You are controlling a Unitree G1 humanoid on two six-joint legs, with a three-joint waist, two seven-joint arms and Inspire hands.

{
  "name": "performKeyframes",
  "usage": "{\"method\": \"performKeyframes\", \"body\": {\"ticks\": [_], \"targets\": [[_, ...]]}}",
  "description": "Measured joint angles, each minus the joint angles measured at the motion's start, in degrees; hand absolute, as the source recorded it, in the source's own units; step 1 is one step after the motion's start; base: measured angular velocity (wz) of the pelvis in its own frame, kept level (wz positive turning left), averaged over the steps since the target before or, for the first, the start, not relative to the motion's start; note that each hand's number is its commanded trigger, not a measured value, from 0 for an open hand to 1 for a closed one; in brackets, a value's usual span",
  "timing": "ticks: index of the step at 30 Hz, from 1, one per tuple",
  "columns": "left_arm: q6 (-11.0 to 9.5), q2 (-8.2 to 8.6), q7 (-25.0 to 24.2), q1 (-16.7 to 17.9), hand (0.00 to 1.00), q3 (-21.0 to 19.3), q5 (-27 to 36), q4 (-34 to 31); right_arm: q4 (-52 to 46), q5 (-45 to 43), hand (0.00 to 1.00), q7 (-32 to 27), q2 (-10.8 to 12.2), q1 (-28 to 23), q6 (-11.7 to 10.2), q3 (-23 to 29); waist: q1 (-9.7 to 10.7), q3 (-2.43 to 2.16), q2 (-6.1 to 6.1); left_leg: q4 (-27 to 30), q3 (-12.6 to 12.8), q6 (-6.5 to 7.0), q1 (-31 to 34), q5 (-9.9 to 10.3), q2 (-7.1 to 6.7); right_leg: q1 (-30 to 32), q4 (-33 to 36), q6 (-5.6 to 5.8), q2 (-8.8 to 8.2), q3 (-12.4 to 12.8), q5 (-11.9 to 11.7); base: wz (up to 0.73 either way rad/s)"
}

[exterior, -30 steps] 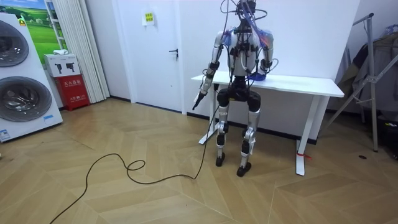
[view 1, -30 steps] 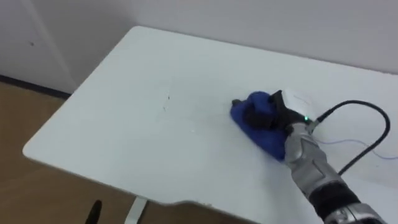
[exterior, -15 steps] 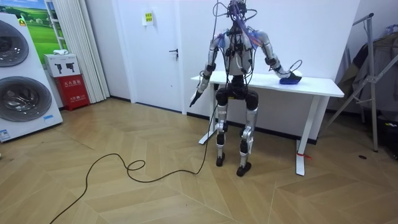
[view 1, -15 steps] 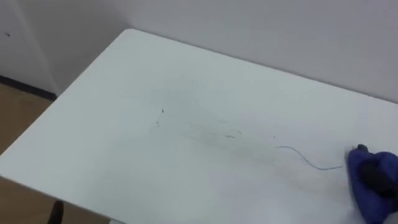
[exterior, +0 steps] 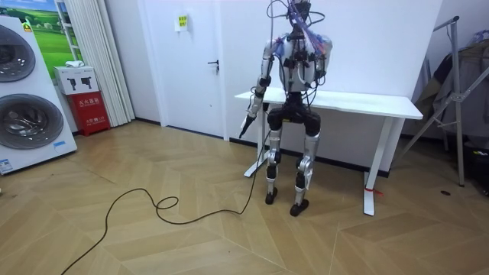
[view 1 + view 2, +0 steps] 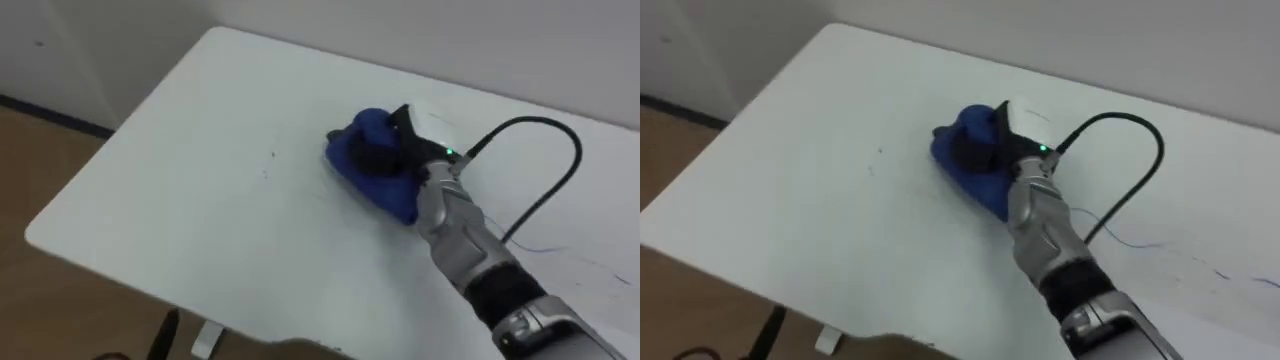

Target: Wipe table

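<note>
Cloth (image 6: 372,190) back leftward, under right hand (image 6: 392,153)

Right hand (image 6: 992,150) curled round bunched blue cloth (image 6: 955,165), pressed on white table (image 6: 810,220). Small dark speck (image 6: 878,152) just left of cloth; thin blue line (image 6: 1140,243) at right.

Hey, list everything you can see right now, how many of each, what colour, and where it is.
table: one, white, against the wall, in front of the robot
cloth: one, blue, on the table near its middle
pen line: one, faint blue, on the table's right part
washing machines: two, white, stacked, room view's left
box: one, red, beside the washing machines
door: one, white, behind the table's end
right hand: dark, curled on the cloth
left hand: hanging by the table's end
</note>
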State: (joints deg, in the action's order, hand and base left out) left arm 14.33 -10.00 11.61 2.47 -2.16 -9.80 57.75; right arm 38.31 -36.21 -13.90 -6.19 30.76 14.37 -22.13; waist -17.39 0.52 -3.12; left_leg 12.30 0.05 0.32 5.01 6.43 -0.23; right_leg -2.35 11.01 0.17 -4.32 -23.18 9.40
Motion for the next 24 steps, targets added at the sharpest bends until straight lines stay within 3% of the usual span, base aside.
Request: {"method": "performKeyframes", "body": {"ticks": [2,3,4,5,7,10,11,13,14,15,17,20,23,24], "targets": [[0.4,-0.2,0.1,1.9,0.0,-0.4,0.0,-1.1,1.9,0.0,1.0,-0.3,-0.8,-2.8,-0.9,1.5,0.1,0.07,-0.45,0.0,-1.7,0.21,-0.2,0.1,-0.64,-1.3,-0.6,0.25,-0.35,-0.8,0.1,0.57],[0.3,-0.15,0.2,2.8,0.0,-1.4,-0.1,-1.2,4.5,0.5,1.0,-0.9,-1.4,-5.7,-2.5,3.7,0.2,0.08,-0.5,0.3,-2.3,0.53,-0.4,0.3,-0.75,-1.9,-0.5,0.41,-0.59,-0.8,0.2,0.33],[0.3,-0.22,0.2,4.4,0.0,-2.9,-1.1,-1.8,3.3,1.6,1.0,-3.5,-1.5,-9.9,-5.7,6.6,1.2,0.07,-0.51,0.4,-2.5,0.85,-1.0,0.5,-1.13,-2.7,-0.7,0.53,-0.83,-1.0,0.3,0.26],[0.4,-0.36,0.3,5.6,0.0,-3.7,-2.1,-2.6,3.3,1.8,1.0,-4.6,-1.9,-11.4,-7.0,7.2,2.0,0.04,-0.56,0.3,-2.5,1.02,-1.4,0.6,-1.42,-3.3,-1.0,0.78,-1.04,-1.2,0.4,0.16],[-0.1,-1.03,0.7,9.2,0.0,-5.6,-5.0,-5.0,3.3,2.0,1.0,-8.7,-4.1,-17.3,-10.8,10.5,4.9,-0.08,-0.38,0.3,-2.6,1.81,-3.1,1.3,-2.31,-5.4,-1.5,1.75,-1.7,-0.9,0.8,0.09],[-0.7,-2.52,0.8,9.6,0.0,-7.4,-7.2,-5.2,3.6,4.9,1.0,-13.0,-7.5,-24.7,-13.4,16.0,7.1,-0.51,-1.07,0.3,-1.7,2.39,-4.4,1.7,-2.6,-6.4,-1.4,2.42,-2.16,-0.2,0.8,-0.11],[-0.9,-2.67,0.8,9.6,0.0,-8.0,-7.3,-5.2,3.7,5.7,1.0,-13.7,-8.0,-26.1,-13.6,17.1,7.6,-0.61,-1.16,0.4,-1.6,2.5,-4.5,1.8,-2.62,-6.5,-1.4,2.53,-2.19,-0.1,0.7,-0.26],[-1.4,-2.59,1.7,9.5,0.0,-9.9,-7.2,-5.2,5.0,7.9,1.0,-16.0,-9.6,-30.2,-13.7,21.7,9.3,-1.27,-1.11,1.2,-1.0,2.72,-4.8,2.6,-2.63,-7.0,-1.4,3.02,-2.19,1.0,0.4,-0.24],[-1.4,-2.57,1.7,9.5,0.0,-10.3,-7.2,-5.2,6.1,8.4,1.0,-16.6,-9.9,-30.5,-13.9,22.8,10.0,-1.31,-1.04,1.5,-1.0,2.79,-4.8,2.7,-2.63,-7.3,-1.4,3.1,-2.18,1.0,0.4,-0.11],[-1.8,-2.5,1.7,9.2,0.0,-11.0,-7.3,-5.2,7.7,9.1,1.0,-17.3,-10.1,-31.3,-13.9,25.4,11.1,-1.36,-0.96,1.8,-1.0,2.89,-5.3,2.9,-2.66,-7.9,-1.4,3.2,-2.21,1.1,0.3,-0.05],[-2.3,-2.43,1.8,8.7,0.0,-11.2,-7.2,-6.3,8.5,9.8,1.0,-17.5,-10.4,-32.0,-13.8,28.2,11.3,-1.42,-0.83,2.6,-0.7,2.66,-5.2,3.5,-2.51,-8.0,-1.3,3.23,-2.2,1.2,0.3,-0.12],[-2.8,-1.71,2.9,7.2,0.0,-8.5,-5.0,-6.4,8.8,10.3,1.0,-17.4,-11.0,-30.9,-12.4,27.6,11.4,-1.53,0.24,3.3,-0.3,2.63,-5.1,3.5,-2.3,-7.8,-1.0,3.27,-2.08,1.8,0.1,-0.2],[-2.6,-0.24,3.3,5.6,0.0,-5.3,-3.4,-4.3,6.1,9.4,1.0,-15.1,-8.9,-25.4,-4.9,24.1,8.8,-1.46,2.07,2.9,-0.7,2.69,-5.5,3.4,-2.15,-5.8,0.2,2.39,-1.47,4.4,-0.6,-0.76],[-1.7,0.11,3.1,5.2,0.0,-4.2,-3.7,-3.6,2.1,7.7,1.0,-11.5,-7.2,-22.4,-0.9,19.8,7.1,-1.44,2.36,2.5,-0.8,2.59,-5.2,3.3,-1.98,-4.1,1.0,1.63,-1.12,4.7,-1.1,-1.14]]}}
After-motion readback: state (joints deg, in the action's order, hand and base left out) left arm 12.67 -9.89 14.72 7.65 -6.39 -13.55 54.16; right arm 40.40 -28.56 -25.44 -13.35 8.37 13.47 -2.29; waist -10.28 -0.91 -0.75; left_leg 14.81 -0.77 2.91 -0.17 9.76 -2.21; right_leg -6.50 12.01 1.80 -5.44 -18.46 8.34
